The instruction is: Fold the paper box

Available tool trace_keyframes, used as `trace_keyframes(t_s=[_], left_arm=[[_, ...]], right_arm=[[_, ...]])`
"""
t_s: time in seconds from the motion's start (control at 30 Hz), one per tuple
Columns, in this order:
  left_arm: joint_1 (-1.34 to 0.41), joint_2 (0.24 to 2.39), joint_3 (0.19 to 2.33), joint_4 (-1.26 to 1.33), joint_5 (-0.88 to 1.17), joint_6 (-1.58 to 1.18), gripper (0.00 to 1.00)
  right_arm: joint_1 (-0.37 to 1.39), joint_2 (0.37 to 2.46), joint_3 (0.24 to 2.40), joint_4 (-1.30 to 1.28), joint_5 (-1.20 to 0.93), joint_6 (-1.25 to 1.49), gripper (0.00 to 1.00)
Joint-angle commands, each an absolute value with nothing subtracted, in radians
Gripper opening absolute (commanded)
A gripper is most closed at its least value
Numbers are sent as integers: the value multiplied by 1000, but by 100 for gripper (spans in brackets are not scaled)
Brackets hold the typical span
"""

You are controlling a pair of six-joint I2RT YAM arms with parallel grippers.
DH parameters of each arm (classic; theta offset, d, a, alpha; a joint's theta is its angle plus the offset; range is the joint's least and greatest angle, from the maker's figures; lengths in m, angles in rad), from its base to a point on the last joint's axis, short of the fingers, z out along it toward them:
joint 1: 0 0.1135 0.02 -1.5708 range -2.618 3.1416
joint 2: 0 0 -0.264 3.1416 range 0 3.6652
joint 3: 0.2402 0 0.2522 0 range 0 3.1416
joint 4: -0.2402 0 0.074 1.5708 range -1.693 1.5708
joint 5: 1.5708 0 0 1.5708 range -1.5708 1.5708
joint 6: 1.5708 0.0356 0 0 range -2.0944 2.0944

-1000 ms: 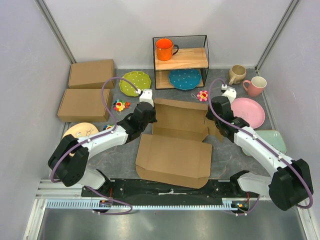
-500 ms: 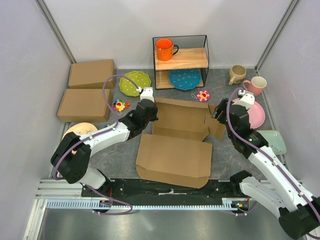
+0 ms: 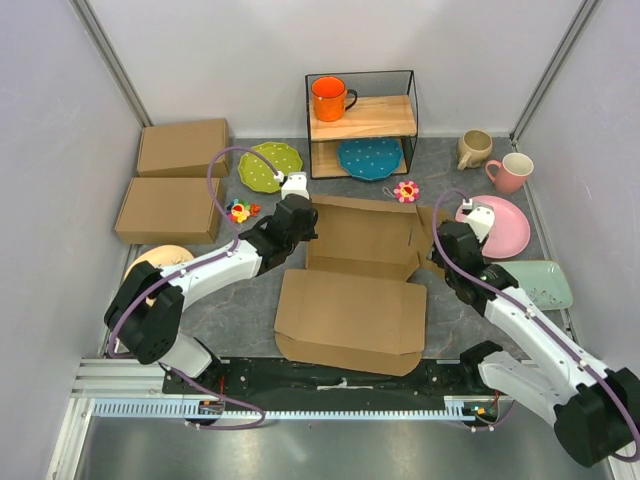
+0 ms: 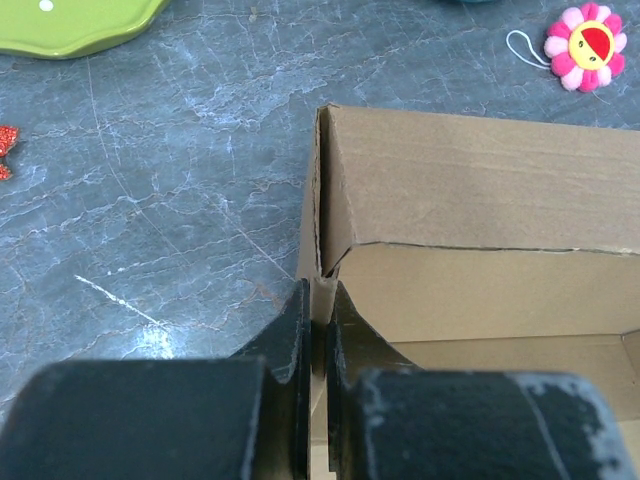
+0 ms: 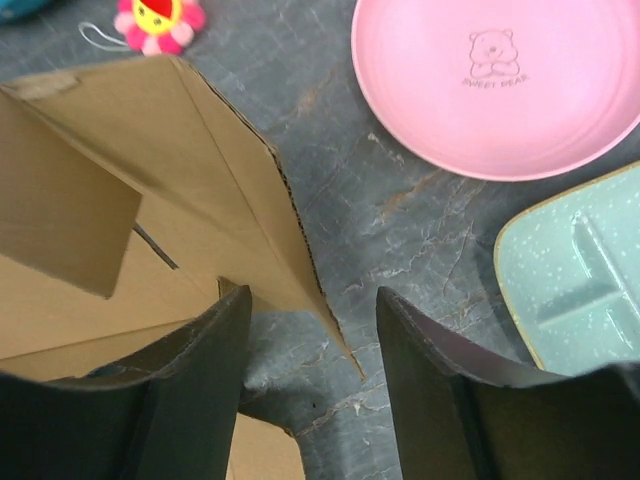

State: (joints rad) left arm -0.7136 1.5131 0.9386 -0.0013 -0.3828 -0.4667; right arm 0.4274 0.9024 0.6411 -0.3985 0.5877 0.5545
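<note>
My left gripper (image 4: 318, 305) is pinched tight on the left wall of the paper box (image 3: 350, 300). My right gripper (image 5: 312, 298) is open wide over the box's right flap. The box sits half folded in the middle of the surface (image 4: 180, 200).

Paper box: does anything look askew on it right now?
Yes. The right side flap of the paper box leans outward, splayed toward the pink plate, unheld between the fingers of the open right gripper. The left wall stands upright, pinched by the left gripper.
</note>
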Motion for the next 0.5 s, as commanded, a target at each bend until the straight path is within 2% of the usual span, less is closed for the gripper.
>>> trace_keyframes(t_s=[0.0, 0.3, 0.47], left_arm=[[-724, 1559, 893, -236, -291, -532, 2], [-726, 1552, 877, -236, -295, -531, 2], [-724, 1551, 865, -221, -296, -538, 2]], right_arm=[[417, 952, 627, -332, 560, 592, 57], [414, 927, 620, -258, 454, 577, 22], [413, 881, 627, -242, 371, 584, 13]])
